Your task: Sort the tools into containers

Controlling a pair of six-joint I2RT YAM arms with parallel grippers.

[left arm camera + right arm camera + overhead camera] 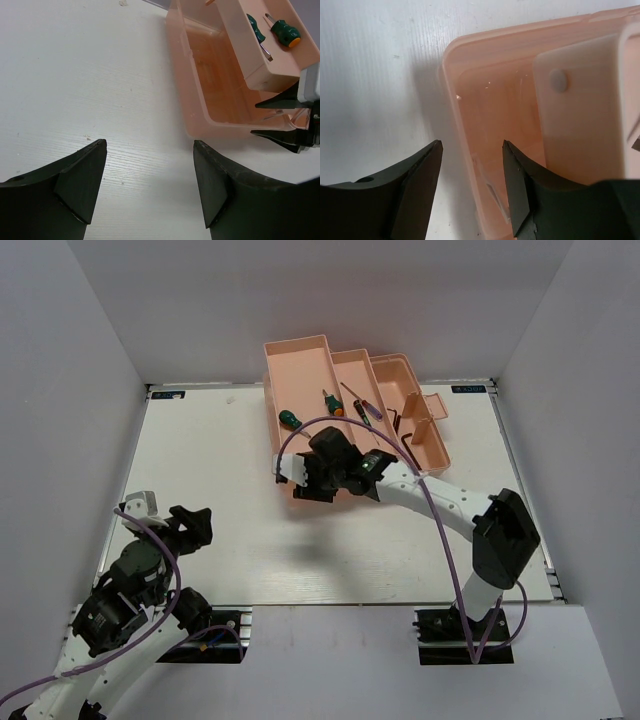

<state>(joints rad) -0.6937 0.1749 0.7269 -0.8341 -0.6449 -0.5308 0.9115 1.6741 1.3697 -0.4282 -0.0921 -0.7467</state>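
Apparently the screwdrivers (290,419) already lie in the pink toolbox (300,348) at the desk's (220,500) far side. Our right fingers (417,185), spread, straddle its near-left wall. Next we must pinch that wall squarely. Our left fingers (80,175) hang spread, near left

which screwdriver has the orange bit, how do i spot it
Find the salmon-pink toolbox on the white table and look in its leftmost tray. Of the two stubby screwdrivers there, skip the plain green screwdriver; the right-hand screwdriver alone has orange on its handle.
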